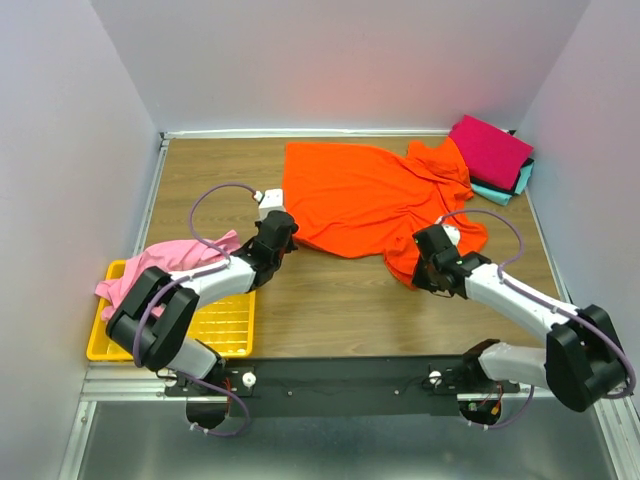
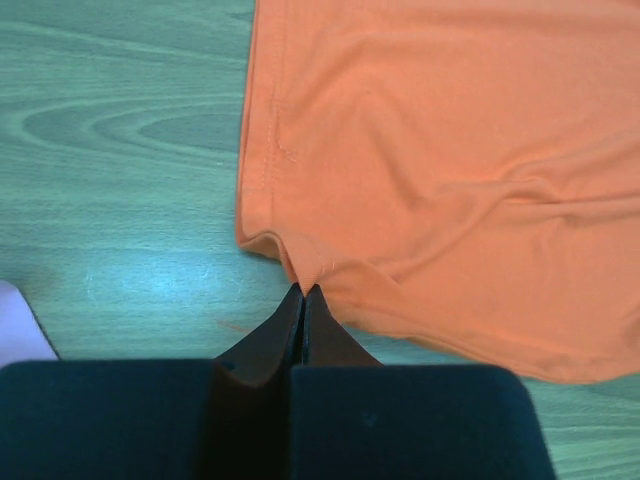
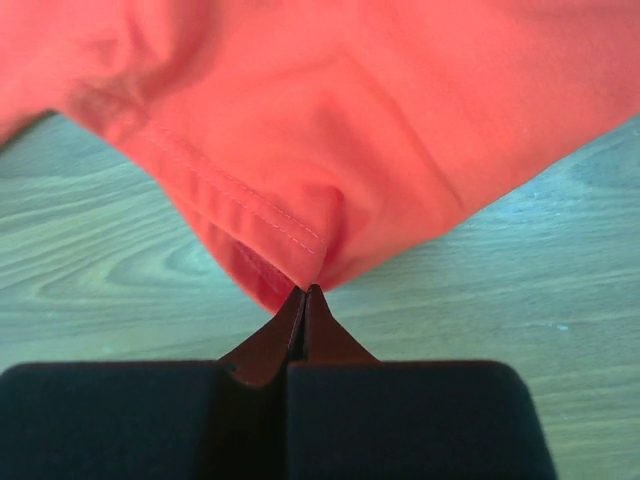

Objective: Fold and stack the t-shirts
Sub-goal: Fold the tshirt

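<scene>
The bright orange t-shirt lies spread on the wooden table, rumpled at its right side. My left gripper is shut on its near left hem corner; in the left wrist view the cloth rises from the closed tips. My right gripper is shut on the shirt's near right hem; the right wrist view shows the stitched hem pinched and lifted. The light pink t-shirt lies crumpled on the yellow tray. Folded magenta, dark and teal shirts are stacked at the far right corner.
The yellow mesh tray sits at the near left edge of the table. Grey walls close in the left, back and right sides. Bare wood shows between the two arms.
</scene>
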You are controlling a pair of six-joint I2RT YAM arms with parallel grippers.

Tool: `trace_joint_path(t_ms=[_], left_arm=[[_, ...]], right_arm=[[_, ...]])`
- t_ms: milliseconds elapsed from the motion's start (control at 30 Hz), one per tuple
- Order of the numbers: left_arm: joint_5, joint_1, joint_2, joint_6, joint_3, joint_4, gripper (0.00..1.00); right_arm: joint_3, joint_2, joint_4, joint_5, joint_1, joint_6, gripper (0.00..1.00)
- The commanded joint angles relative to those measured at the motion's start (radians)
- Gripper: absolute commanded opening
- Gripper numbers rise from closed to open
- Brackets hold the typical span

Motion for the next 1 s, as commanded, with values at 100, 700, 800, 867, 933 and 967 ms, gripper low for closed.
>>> trace_joint_path(t_ms=[100, 700, 800, 867, 933, 967], left_arm=[[0.008, 0.004, -0.05, 0.009, -0.015, 0.03, 0.0], [-0.039, 0.013, -0.272, -0.025, -0.083, -0.025, 0.0], [-0.044, 0.015, -0.337, -0.034, -0.095, -0.044, 0.0], [-0.042, 0.013, -0.375, -0.042, -0.101, -0.061, 0.0], [-0.039, 0.013, -0.403, -0.046, -0.106, -0.074, 0.0], [-0.038, 0.015, -0.418, -0.054, -0.112, -0.081, 0.0]], right_arm=[[0.107, -0.108, -0.213, 0.01, 0.027, -0.004, 0.01], [0.344, -0.244, -0.67, 0.11, 0.088, 0.046, 0.01], [0.361, -0.282, -0.716, 0.12, 0.088, 0.055, 0.01], [0.374, -0.311, -0.747, 0.136, 0.088, 0.065, 0.0], [0.384, -0.327, -0.765, 0.142, 0.088, 0.068, 0.01], [0.389, -0.336, -0.777, 0.145, 0.09, 0.071, 0.0]])
